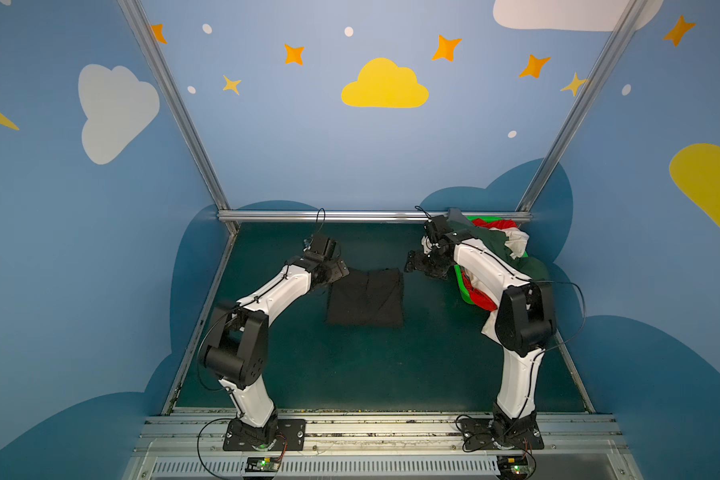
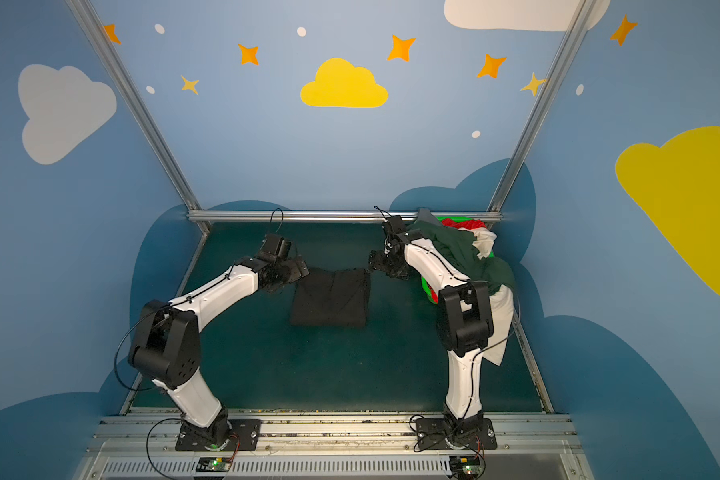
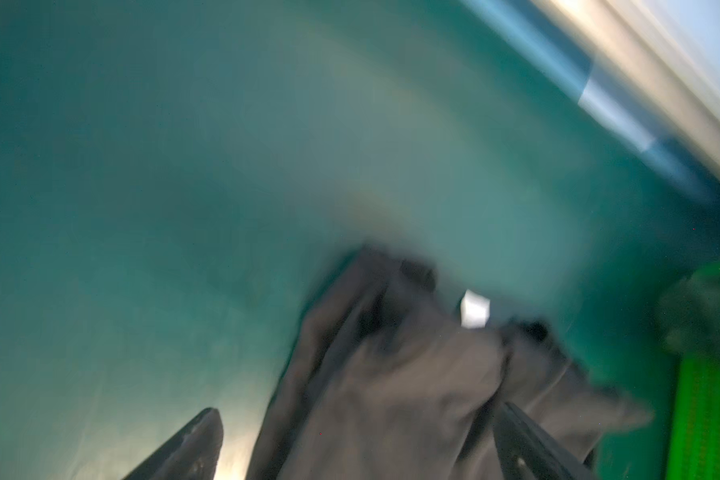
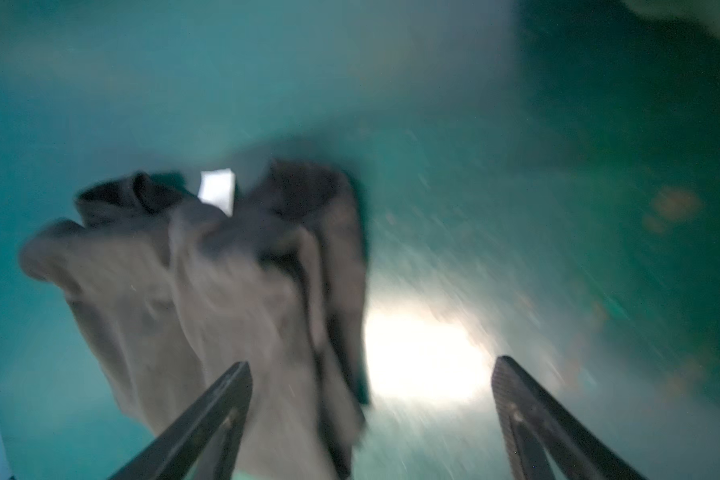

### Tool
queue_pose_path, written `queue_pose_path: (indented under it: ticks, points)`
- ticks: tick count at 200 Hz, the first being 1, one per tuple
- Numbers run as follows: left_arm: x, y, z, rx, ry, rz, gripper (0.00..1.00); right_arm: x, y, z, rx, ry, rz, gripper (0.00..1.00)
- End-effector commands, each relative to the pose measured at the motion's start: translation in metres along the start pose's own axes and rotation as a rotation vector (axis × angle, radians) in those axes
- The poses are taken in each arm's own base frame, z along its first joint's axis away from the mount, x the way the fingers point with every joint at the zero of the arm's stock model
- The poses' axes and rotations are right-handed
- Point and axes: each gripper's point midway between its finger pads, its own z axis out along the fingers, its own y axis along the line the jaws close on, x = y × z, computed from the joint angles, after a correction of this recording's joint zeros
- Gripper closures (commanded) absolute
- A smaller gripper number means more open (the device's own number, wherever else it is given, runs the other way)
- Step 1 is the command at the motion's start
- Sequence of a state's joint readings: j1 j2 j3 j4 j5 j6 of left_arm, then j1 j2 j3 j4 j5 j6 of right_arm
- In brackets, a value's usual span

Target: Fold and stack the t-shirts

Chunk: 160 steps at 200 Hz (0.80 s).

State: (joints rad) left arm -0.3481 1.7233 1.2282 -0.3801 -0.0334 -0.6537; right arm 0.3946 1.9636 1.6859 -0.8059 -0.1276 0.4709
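T-shirt [image 1: 366, 297], black: 1, folded | basket [image 1: 461, 289]: 1 | left pincer [image 1: 344, 270], right pincer [image 1: 409, 262]: both gaping, empty

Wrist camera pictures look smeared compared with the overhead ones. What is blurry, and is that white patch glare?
Left wrist view: everything is streaked, with the black t-shirt and metal rail soft-edged. Right wrist view: the same smear; the white patch looks like light glaring off the green mat. Both top views: sharp and evenly lit, black t-shirt crisp.

T-shirt [image 1: 366, 297] left of basket [image 1: 461, 287]
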Motion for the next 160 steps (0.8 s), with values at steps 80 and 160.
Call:
queue_pose_path:
  ticks: [80, 160]
  points:
    - [0.057, 0.012, 0.076, -0.036, 0.241, 0.025, 0.63, 0.040, -0.055, -0.029, -0.025, -0.035, 0.144, 0.12]
    - [-0.006, 0.058, 0.082, -0.215, 0.200, 0.009, 0.96, 0.038, -0.083, -0.028, -0.015, -0.050, 0.175, 0.11]
